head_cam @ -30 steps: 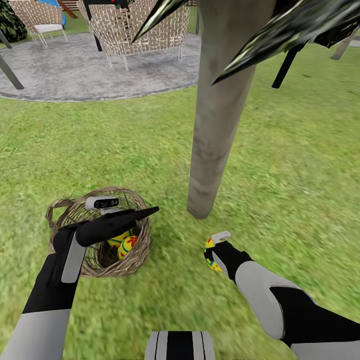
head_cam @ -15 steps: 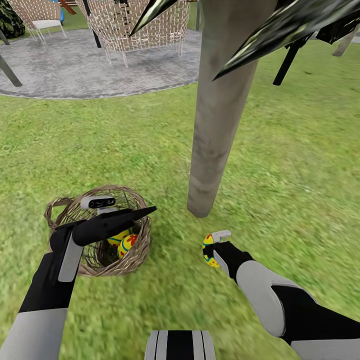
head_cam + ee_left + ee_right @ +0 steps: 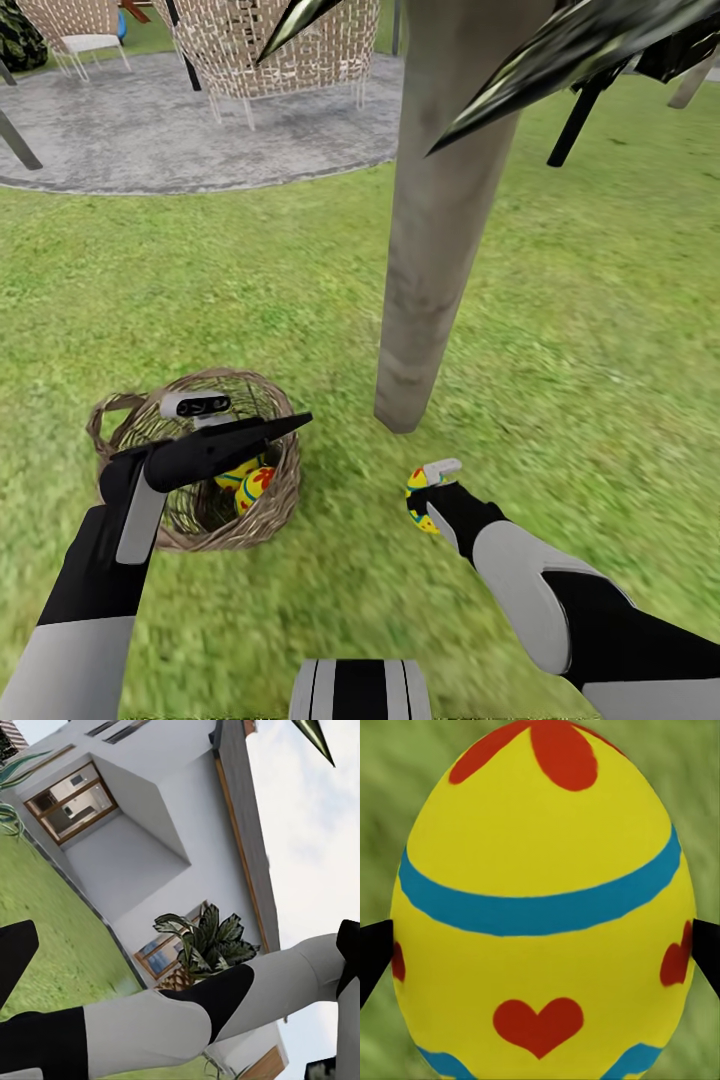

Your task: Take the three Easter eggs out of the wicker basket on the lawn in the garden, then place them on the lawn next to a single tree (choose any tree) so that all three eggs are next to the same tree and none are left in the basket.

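Green lawn point(image 3: 560, 300) covers most of the ground, with a grey paved patio point(image 3: 200, 130) and woven chairs point(image 3: 280, 50) at the far side. Thick grey-beige tree point(image 3: 440, 220) trunk stands mid-scene; dark pointed leaves point(image 3: 560, 60) hang across the top of the head view.

Wicker basket point(image 3: 195, 460) sits on the grass just left of the trunk base. Two Easter eggs point(image 3: 248, 482) lie inside it, side by side, yellow with blue and red marks.

Left gripper point(image 3: 270, 428) hovers over the basket rim, pointing toward the trunk. Its fingers look wide open with nothing between them, though the angle is poor and I cannot be certain. Left wrist view looks out at a white house point(image 3: 172, 847) and a potted plant point(image 3: 206, 945), with the robot's other arm crossing the frame.

Right gripper point(image 3: 428, 498) is low over the grass near the trunk base, clamped on the third egg point(image 3: 540, 900). Right wrist view: black fingertips point(image 3: 373, 956) press both flanks of the egg, grass behind it. Whether the egg touches the ground cannot be told.
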Controlling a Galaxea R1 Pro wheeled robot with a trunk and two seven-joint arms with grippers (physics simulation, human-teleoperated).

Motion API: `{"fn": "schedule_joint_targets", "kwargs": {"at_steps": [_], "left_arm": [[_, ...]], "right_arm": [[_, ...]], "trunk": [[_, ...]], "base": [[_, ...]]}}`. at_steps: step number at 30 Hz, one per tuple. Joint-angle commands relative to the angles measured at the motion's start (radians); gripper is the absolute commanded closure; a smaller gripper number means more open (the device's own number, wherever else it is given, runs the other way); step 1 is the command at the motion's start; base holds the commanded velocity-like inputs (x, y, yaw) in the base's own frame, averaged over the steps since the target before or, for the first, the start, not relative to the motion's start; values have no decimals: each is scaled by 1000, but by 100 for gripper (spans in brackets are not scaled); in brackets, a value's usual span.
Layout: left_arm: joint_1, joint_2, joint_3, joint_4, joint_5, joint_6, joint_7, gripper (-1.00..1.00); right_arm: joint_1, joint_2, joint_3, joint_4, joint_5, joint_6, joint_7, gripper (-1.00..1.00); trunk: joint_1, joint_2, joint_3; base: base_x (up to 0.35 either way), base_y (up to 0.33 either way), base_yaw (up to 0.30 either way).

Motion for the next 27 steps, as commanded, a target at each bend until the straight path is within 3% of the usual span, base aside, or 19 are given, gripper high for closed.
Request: {"fn": "schedule_joint_targets", "kwargs": {"at_steps": [1, 6, 8, 9, 12, 27], "left_arm": [[0, 0, 0, 0, 2, 10, -3, -100], [0, 2, 1, 0, 5, 11, -15, -100], [0, 6, 4, 0, 16, 10, -96, -100], [0, 30, 4, 0, 18, 11, -115, -100], [0, 49, 4, -1, 20, 12, -115, -100], [1, 52, 4, -1, 20, 12, -115, -100]], "right_arm": [[-1, 1, 9, -7, 22, 5, 3, 100], [-1, 1, 9, -7, 22, 6, 3, 100], [-1, 1, 9, -7, 22, 6, 3, 100], [-1, 1, 9, -7, 22, 6, 3, 100], [-1, 1, 9, -7, 22, 7, 2, 100], [-1, 1, 9, -6, 22, 11, 2, 100]], "trunk": [[0, -1, -4], [2, -1, -16], [2, -1, -16], [2, -1, -16], [2, -1, -16], [3, -2, -32]], "base": [[0, 0, 0], [0, 0, 0], [0, 0, 0], [0, 0, 0], [0, 0, 0], [0, 0, 0]]}}
